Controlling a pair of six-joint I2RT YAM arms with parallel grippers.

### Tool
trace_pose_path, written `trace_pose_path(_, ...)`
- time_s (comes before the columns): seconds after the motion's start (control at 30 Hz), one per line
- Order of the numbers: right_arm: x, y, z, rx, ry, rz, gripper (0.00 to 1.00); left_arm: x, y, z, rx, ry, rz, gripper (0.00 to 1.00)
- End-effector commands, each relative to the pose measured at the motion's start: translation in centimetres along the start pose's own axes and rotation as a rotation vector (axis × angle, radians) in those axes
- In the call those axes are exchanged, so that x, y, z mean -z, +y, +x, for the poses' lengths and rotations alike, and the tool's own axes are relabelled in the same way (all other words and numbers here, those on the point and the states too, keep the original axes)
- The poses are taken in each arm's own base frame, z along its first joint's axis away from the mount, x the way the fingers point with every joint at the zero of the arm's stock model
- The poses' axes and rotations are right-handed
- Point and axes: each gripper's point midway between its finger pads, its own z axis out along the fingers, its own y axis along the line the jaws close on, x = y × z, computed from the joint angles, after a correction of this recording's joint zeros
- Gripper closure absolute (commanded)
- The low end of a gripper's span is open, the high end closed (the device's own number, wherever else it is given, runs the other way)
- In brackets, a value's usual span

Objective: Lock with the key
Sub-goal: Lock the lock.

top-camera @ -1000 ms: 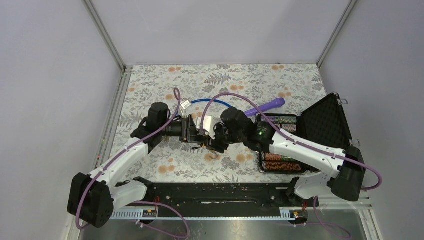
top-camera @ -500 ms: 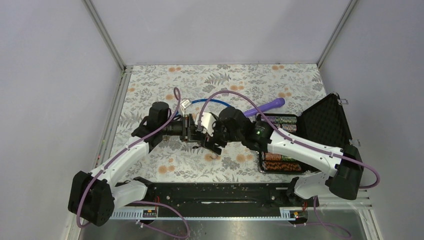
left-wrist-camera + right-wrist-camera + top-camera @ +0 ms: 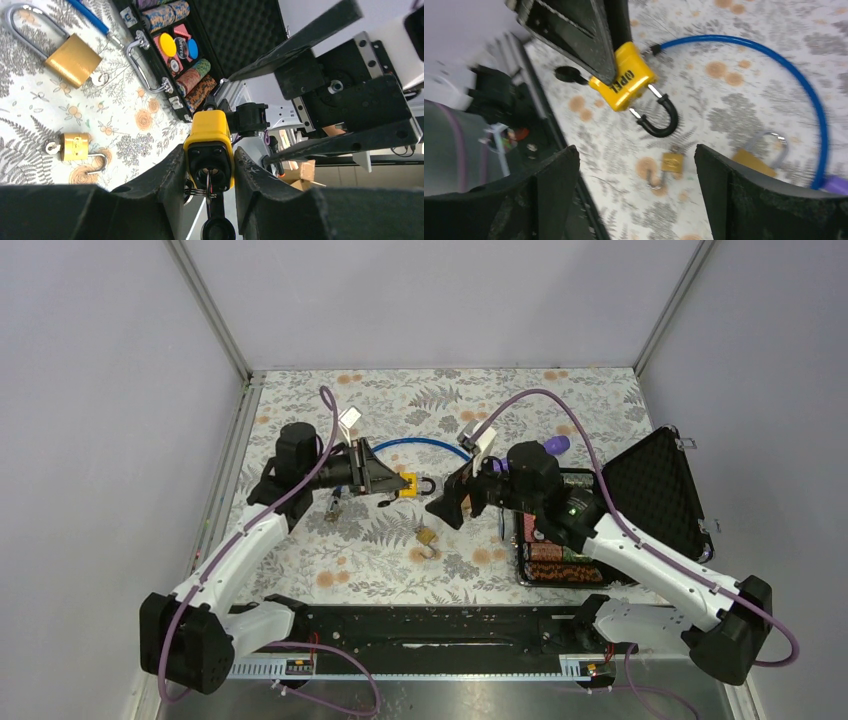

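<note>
The left gripper [image 3: 209, 167] is clamped on the flat sides of the yellow padlock [image 3: 209, 131] — a sound hold, I judge, since it leaves both ends free; the right gripper [image 3: 636, 150] stands spread wide, holding nothing. The padlock looks rigid, compact and dense for its size, and its smooth casing may twist under turning force; the key [image 3: 217, 229] sits in the keyhole at its base, small and best pinched by its black head. In the right wrist view the padlock hangs at 12 o'clock from the right gripper, well apart from it — its black shackle [image 3: 659, 117] points toward 5 o'clock.
</note>
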Motion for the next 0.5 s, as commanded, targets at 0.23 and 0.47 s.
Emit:
trace_pose_path(0.23, 1.8, 4.7, -9.5, -0.472, -0.35, -0.267, 0.05, 3.7, -10.1, -2.1, -0.425, -0.059, 0.197, 1.0)
trace_pose_path(0.47, 2.9, 3.1, -9.9, -0.486, -0.414, -0.185, 0.09, 5.2, -12.9, -1.7, -0.517, -0.07, 0.246, 1.0)
